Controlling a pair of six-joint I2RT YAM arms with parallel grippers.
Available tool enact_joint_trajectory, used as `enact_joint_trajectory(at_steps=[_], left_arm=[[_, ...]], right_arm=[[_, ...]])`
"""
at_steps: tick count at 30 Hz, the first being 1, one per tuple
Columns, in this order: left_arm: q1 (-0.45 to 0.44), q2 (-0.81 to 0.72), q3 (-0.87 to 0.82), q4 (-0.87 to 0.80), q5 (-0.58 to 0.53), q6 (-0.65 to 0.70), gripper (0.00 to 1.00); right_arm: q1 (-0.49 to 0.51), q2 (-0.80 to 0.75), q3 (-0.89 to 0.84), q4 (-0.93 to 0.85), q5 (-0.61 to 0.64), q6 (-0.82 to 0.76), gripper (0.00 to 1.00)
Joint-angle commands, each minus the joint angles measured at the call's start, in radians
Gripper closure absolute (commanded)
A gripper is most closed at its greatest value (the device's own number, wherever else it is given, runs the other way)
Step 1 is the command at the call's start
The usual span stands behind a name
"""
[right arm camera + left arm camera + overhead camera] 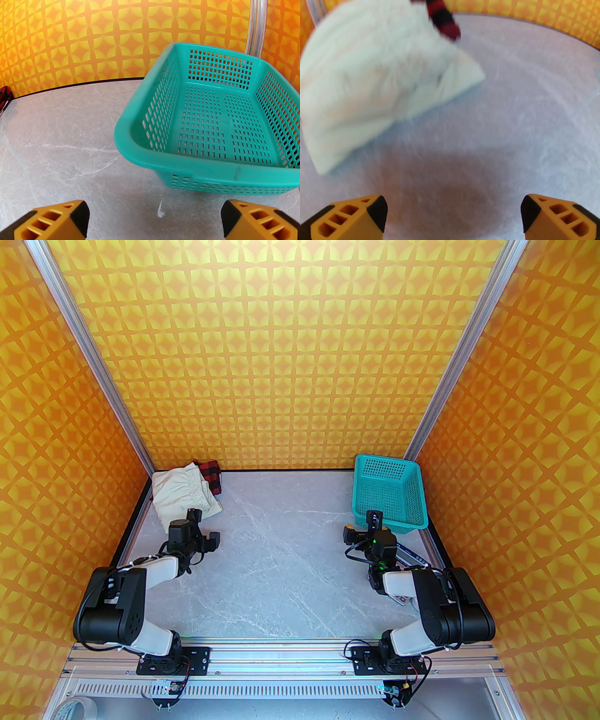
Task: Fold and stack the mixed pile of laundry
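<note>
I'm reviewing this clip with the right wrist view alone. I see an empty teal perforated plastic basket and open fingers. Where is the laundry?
Observer: In the top view, a cream cloth garment with a gathered band lies in the far-left corner of the grey marbled table. A red-and-black check fabric shirt pokes out on its far side.
Operator: Is the left arm holding either one?
Observer: No. The left gripper sits just on the near side of the cream garment. Its fingers are spread wide with nothing between them.
</note>
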Motion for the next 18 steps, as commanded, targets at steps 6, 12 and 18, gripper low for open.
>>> enact_joint_trajectory(at_steps=[6,12,18], left_arm=[[0.106,0.104,-0.110,0.436,0.042,-0.036,0.01],[0.105,0.105,-0.079,0.378,0.016,-0.041,0.01],[0.105,0.099,-0.085,0.381,0.016,-0.039,0.01]], right_arm=[[-0.001,-0.011,0.011,0.014,-0.011,-0.010,0.02],[-0.001,-0.003,0.029,-0.011,-0.010,-0.011,0.02],[0.005,-0.010,0.020,0.000,-0.042,-0.028,0.01]])
